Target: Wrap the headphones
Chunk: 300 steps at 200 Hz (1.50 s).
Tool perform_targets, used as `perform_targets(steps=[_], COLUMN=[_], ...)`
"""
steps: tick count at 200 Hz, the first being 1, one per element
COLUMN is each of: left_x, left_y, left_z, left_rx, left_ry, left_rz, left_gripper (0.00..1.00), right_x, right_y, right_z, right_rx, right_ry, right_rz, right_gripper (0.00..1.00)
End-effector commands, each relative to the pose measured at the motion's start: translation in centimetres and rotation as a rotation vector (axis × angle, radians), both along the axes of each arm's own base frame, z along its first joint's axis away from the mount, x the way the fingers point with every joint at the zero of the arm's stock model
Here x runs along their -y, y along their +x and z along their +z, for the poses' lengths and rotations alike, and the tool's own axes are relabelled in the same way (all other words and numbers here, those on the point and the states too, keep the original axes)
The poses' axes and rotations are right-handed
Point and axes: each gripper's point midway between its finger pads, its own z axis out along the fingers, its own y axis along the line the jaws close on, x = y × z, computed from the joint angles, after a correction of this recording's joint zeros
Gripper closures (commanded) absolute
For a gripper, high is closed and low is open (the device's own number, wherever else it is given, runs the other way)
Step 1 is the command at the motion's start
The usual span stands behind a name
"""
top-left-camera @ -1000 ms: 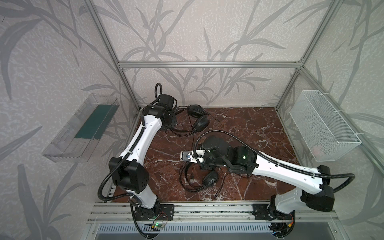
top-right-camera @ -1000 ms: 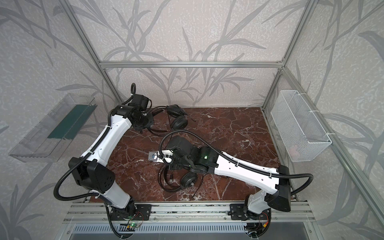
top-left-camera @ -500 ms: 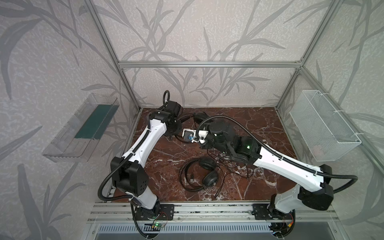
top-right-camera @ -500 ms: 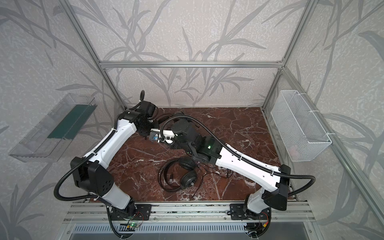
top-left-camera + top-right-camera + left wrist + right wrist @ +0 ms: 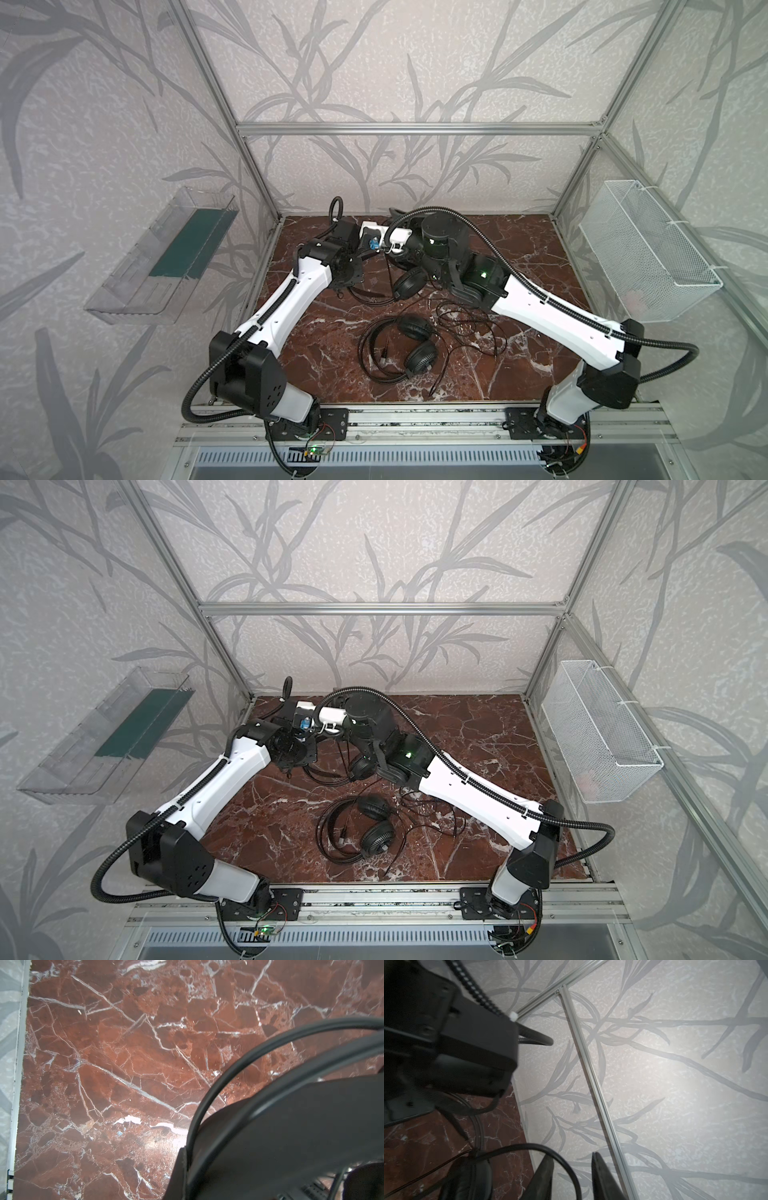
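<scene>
The far headset (image 5: 409, 282) is held at the back of the table (image 5: 519, 249), its headband (image 5: 291, 1032) pinched in the left gripper (image 5: 188, 1159), whose jaws are pressed together. The near headset (image 5: 419, 357) lies front-centre, untouched. The right gripper (image 5: 572, 1156) is spread, with a thin cable (image 5: 560, 1156) merely looped past one finger (image 5: 544, 1178), so the loop could be lost if the wrist is tilted or drawn back. Both wrists are crowded together by the back wall, so a knock could be caused by any wide winding sweep. Loose cable (image 5: 473, 320) beneath the right arm could be snagged. A basket (image 5: 648, 249) and a tray (image 5: 166, 257) are hung on the side walls, well apart from the work.
</scene>
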Motion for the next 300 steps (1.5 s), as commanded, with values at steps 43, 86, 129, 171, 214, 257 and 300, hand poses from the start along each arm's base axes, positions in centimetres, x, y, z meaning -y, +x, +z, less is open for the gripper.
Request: perform_targets(steps=[43,86,129,171,214,257,300], left_x=[-0.5,-0.7,0.4,-0.1,0.0,0.0,-0.1], left_y=[-2.0,-2.8,-3.1,-3.1,-2.4,-2.3,-2.5], left_z=[1.2,2.3,5.0,9.2,14.4,17.2,18.7], left_rx=[0.066,0.096,0.099,0.171,0.263,0.302,0.323], left_ry=[0.014,-0.008,-0.118,-0.179,-0.234,-0.248,-0.257], left_rz=[-0.029,-0.018,-0.029,0.004,0.015,0.016,0.017], left_gripper=[1.0,1.0,1.0,1.0,1.0,1.0,1.0], right_x=[1.8,1.9,4.9,9.6,12.5,10.6,8.4], right_y=[1.9,2.0,-4.8,-12.0,-12.5,-10.0,-4.4], right_z=[8.6,6.5,1.7,-0.5,-6.1,-13.3,-16.4], right_rx=[0.144,0.026,-0.216,-0.276,-0.353,-0.484,-0.435], right_ry=[0.247,0.27,0.488,0.657,0.768,0.876,0.912], right_rz=[-0.043,-0.043,0.107,0.329,0.254,0.17,0.026], right_gripper=[0.51,0.48,0.41,0.38,0.37,0.37,0.37])
